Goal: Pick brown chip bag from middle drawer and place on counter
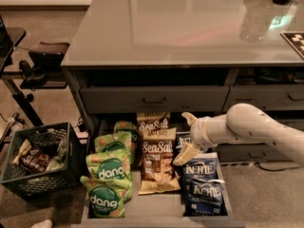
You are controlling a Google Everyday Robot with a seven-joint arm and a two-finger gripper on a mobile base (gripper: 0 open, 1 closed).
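Two brown chip bags with "Sea Salt" lettering lie in the middle row of the open middle drawer (156,204): one in front (156,159) and one behind it (152,122). My gripper (187,137) hangs over the drawer just right of the front brown bag, above the blue Kettle bags (202,184). Its two beige fingers (185,154) are spread apart and hold nothing. The glossy grey counter (180,23) spans the top above the drawers.
Green "dang" bags (108,175) fill the drawer's left row. Closed grey drawers with bar handles (154,99) sit above the open one. A dark crate (38,160) with snacks stands on the floor at left. A stool and stand are farther left.
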